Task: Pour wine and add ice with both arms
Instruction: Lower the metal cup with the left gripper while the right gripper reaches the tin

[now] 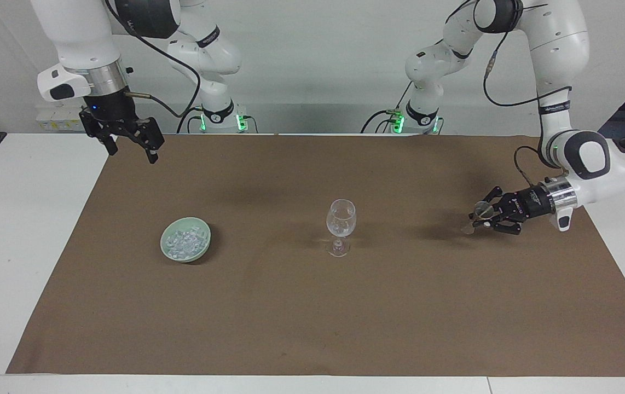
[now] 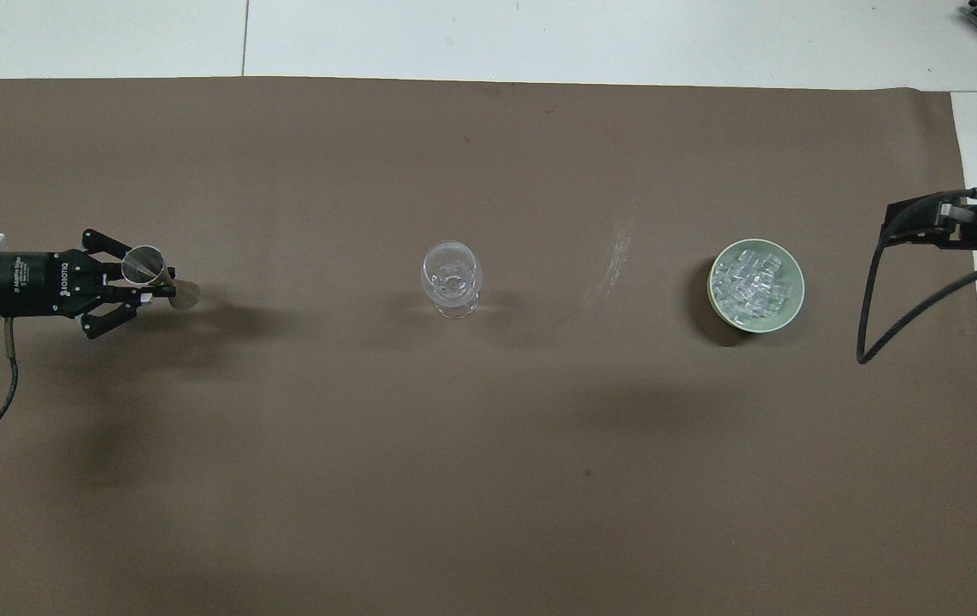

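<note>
I have the left tool (image 1: 483, 219) clamped on a small metal jigger (image 1: 481, 208), held low over the brown mat (image 1: 312, 306) toward the left arm's end of the surface (image 1: 17, 230); in the overhead view that tool (image 2: 165, 287) sits at about 9 o'clock from the glass (image 2: 451, 278), well apart from it, with the jigger (image 2: 145, 263) tilted so I can see into its upper cone. The glass (image 1: 340, 225) stands upright near the middle of the mat. The ice (image 1: 185, 240) lies heaped in a pale green bowl (image 1: 166, 249), which rests on the mat at about 3 o'clock from the glass in the overhead view, toward the right arm's end; the same ice (image 2: 754, 283) fills most of the bowl (image 2: 794, 306). My right tool (image 1: 129, 143) hangs high with its fingers spread and nothing between them, over the mat's edge at the right arm's end, and that arm waits
</note>
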### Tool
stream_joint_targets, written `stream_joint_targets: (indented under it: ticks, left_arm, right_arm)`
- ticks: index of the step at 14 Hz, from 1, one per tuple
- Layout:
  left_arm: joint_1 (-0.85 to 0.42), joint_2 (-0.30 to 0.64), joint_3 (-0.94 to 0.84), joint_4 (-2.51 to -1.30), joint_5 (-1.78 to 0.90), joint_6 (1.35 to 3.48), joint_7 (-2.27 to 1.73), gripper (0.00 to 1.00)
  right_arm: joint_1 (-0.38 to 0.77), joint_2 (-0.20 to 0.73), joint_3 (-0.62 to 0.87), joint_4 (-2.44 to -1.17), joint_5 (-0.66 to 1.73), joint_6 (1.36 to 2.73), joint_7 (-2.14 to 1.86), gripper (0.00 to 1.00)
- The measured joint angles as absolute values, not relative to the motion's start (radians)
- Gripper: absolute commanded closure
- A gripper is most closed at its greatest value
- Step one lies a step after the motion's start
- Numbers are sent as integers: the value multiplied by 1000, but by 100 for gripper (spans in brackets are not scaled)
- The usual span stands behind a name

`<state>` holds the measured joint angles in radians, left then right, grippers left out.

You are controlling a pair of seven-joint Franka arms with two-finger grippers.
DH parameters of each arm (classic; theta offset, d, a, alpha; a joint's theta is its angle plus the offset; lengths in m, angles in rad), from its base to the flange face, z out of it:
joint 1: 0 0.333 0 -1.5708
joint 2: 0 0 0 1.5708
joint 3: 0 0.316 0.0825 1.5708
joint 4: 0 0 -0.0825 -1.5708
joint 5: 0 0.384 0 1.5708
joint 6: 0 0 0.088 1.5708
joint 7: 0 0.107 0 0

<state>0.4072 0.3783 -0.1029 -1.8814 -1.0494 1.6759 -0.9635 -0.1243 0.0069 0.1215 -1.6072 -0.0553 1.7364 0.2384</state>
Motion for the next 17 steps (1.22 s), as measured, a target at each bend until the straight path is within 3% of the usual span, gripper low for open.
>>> stream_joint_targets:
  ticks: [8,13,17]
  left_arm:
    - [437,447,-103,-1881,-1074,1672,-852,100]
    - [453,449,-104,-1881,-1074,1685,-847,100]
    - [452,457,-108,-1896,-1086,1696,-837,100]
  right_arm:
    - [-120,171,128,-1657,-55,1892,204,0]
    - [-106,199,130,-1830,-55,2080,200,1]
    - [-100,218,130,-1948,-55,2192,200,12]
